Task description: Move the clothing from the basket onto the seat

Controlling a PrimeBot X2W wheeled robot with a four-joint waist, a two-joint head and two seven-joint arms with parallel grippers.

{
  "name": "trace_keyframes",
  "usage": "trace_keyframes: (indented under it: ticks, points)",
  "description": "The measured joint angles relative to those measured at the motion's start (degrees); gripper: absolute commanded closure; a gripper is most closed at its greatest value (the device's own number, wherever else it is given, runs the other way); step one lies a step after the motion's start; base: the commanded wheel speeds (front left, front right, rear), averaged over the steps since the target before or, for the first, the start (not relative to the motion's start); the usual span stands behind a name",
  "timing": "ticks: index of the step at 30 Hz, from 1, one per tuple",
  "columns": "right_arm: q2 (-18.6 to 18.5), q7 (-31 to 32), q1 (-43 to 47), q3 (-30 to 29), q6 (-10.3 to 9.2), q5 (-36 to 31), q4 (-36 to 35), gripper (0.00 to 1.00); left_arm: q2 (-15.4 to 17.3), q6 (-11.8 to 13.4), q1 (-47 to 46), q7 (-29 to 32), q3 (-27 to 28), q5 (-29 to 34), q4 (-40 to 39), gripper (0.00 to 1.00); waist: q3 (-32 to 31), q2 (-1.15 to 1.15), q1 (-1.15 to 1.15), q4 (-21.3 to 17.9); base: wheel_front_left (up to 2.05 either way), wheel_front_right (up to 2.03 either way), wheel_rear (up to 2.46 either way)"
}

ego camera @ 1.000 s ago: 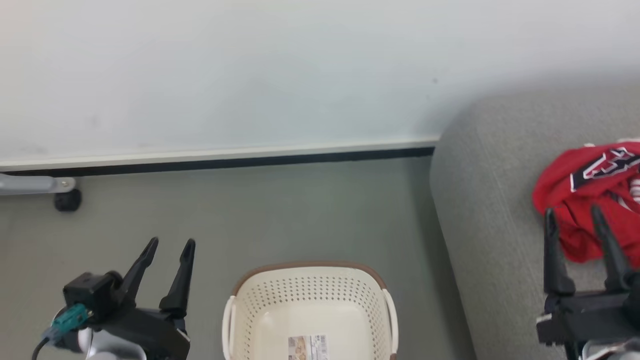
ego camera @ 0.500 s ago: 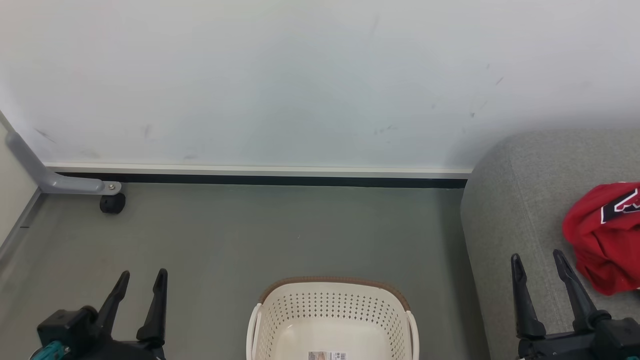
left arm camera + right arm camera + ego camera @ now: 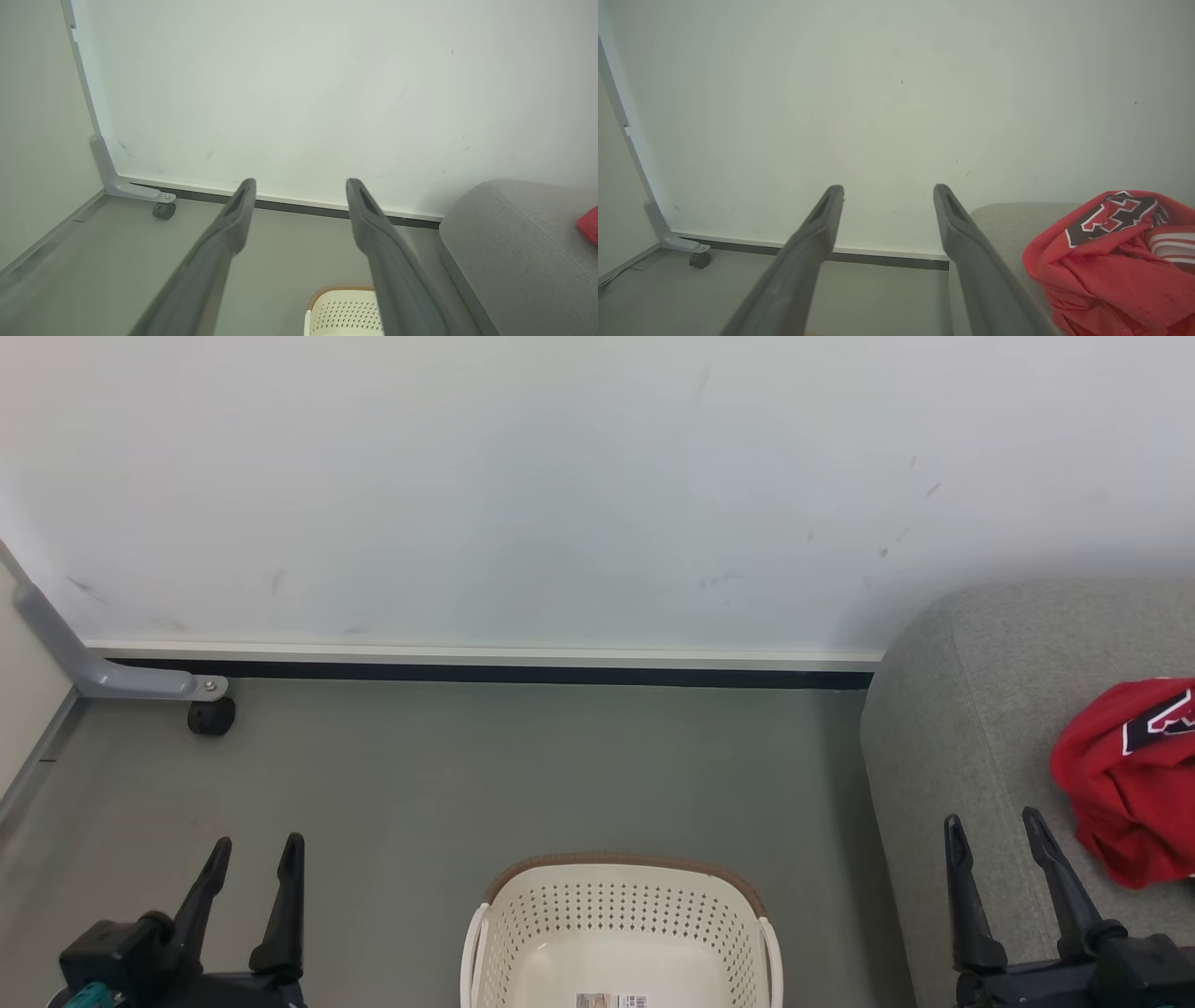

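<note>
Head view | clothing [image 3: 1125, 793] heaped on seat [image 3: 971, 709], emblem [image 3: 1158, 721] uppermost | left hand [image 3: 259, 843] wide | right hand [image 3: 991, 818] wide

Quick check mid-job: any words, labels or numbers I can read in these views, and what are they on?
No text reads clearly.
The sticker on the bottom of the basket: print and barcode lines, too small to read.
The emblem on the red clothing: angular black-and-white shape on crumpled fabric; no letters can be made out.
</note>
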Motion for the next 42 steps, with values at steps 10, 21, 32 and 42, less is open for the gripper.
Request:
trace_keyframes:
  ticks: [10, 21, 32, 42]
  points:
    - [0.4, 0.1, 1.1, 0.3, -0.19, 0.1, 2.8, 1.0, -2.6, -0.3, 2.3, 0.1, -0.7, 0.2, 1.2, 1.0, -0.1, 0.0, 0.01, -0.1, 0.0, 0.0, 0.0]
    - [0.5, 1.6, 0.7, -0.5, 0.07, 6.8, 4.3, 1.0, -4.3, -1.6, 2.2, 2.2, 1.8, -4.5, 1.6, 1.0, 0.0, 0.0, 0.01, -0.6, 0.0, 0.0, 0.0]
    - [0.5, 4.3, -0.3, -1.5, 0.18, 18.2, 6.0, 1.0, -6.3, -2.7, 2.1, 4.4, 4.6, -10.4, 2.3, 1.0, 0.0, 0.0, 0.01, -1.1, 0.0, 0.0, 0.0]
    - [0.5, 6.6, -1.4, -2.4, 0.6, 26.8, 7.5, 1.0, -8.2, -3.7, 2.0, 6.4, 7.0, -15.0, 3.0, 1.0, 0.1, 0.0, 0.01, -1.6, 0.0, 0.0, 0.0]
